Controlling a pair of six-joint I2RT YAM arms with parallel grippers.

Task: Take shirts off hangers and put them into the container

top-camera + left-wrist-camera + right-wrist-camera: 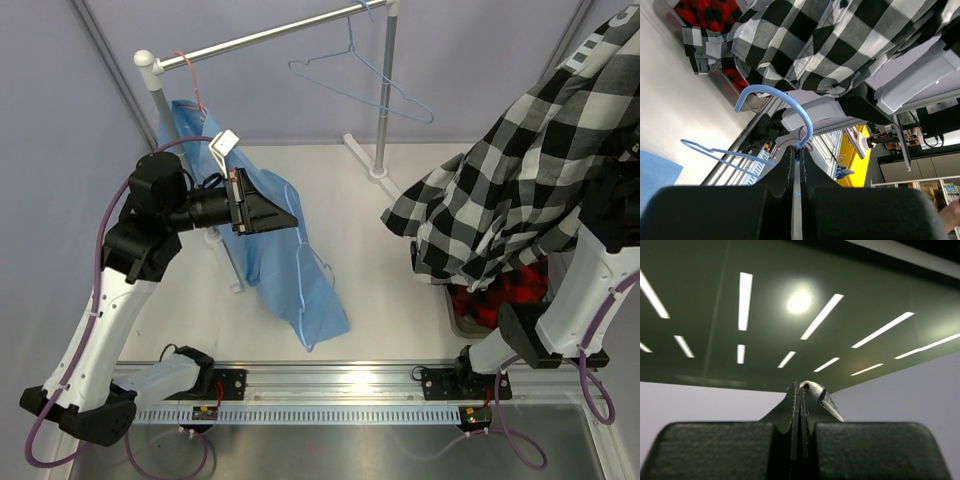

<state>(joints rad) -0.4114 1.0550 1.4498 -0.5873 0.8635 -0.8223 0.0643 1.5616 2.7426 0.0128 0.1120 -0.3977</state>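
My left gripper (285, 218) (798, 150) is shut on a light blue hanger (785, 100), pinching the wire just below its hook, with no shirt on it. The plain light blue shirt (285, 260) hangs behind it from a pink hanger (190, 75) on the rail. Another light blue hanger (365, 75) hangs bare. The black-and-white check shirt (520, 170) (830, 40) is held up at the right. My right gripper (800, 388) points at the ceiling, shut on a fold of the check shirt's fabric (826, 401). The red-and-black plaid shirt (505, 295) lies in the container (462, 322).
The silver rail (270, 35) crosses the back on white posts, its right upright (385, 100) standing mid-table. The arms' mounting track (330, 385) runs along the near edge. Grey curtain walls close the back and sides.
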